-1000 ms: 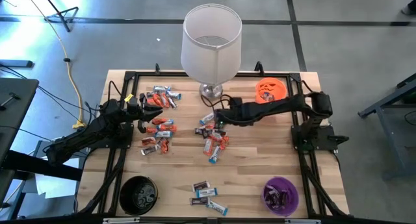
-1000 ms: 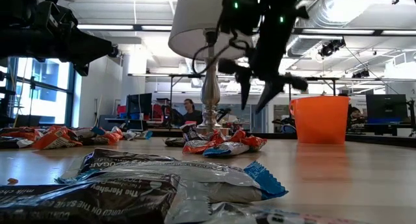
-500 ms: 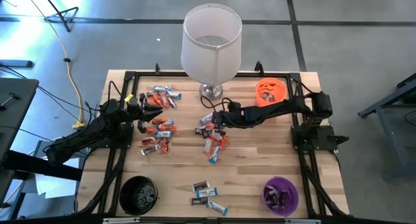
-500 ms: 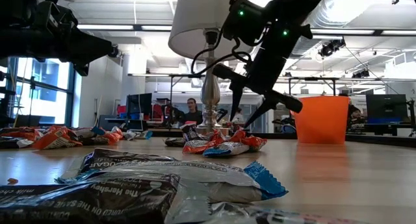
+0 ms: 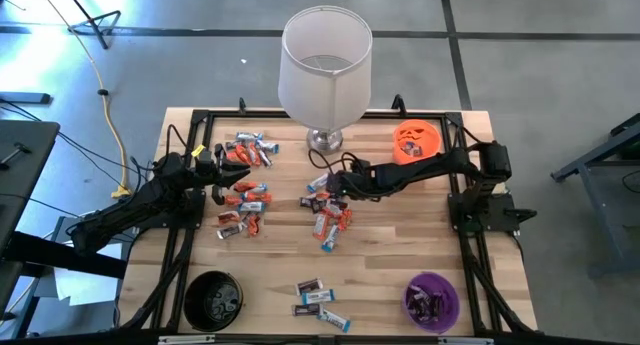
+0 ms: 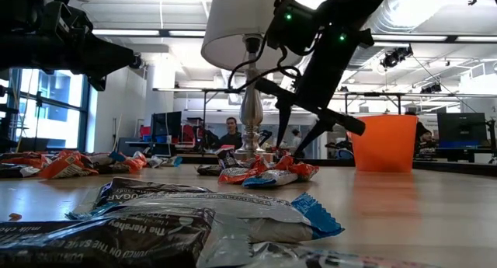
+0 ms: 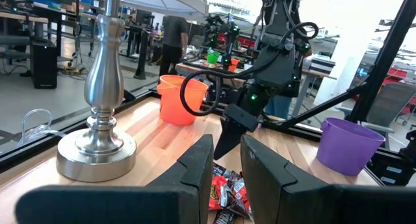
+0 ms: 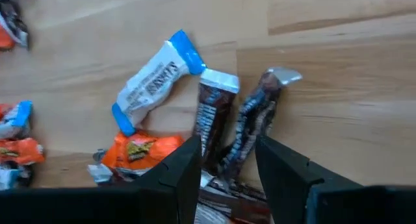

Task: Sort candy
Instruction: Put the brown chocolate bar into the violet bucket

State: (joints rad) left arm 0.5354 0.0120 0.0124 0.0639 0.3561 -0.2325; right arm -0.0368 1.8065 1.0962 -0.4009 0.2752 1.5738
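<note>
The candy lies in groups on the wooden table: a left pile [image 5: 243,207], a far cluster [image 5: 250,151], a middle pile [image 5: 330,215] and a few bars near the front edge [image 5: 318,301]. My right gripper [image 5: 334,188] is open and low over the far end of the middle pile. In its wrist view its fingers [image 8: 184,167] stand on either side of two dark brown bars [image 8: 211,117], with a blue-white bar [image 8: 153,81] and an orange one [image 8: 140,148] beside them. My left gripper [image 5: 228,173] is open and hovers above the left pile.
A lamp with a white shade [image 5: 325,70] and silver base [image 7: 97,146] stands at the table's far middle. An orange bowl [image 5: 416,138] sits far right, a purple bowl [image 5: 432,298] holding candy near right, and a black bowl [image 5: 213,300] near left. Bare wood lies right of the middle pile.
My right gripper has come down toward the middle pile and tipped further from straight down, its fingers staying open. The candy has not moved.
</note>
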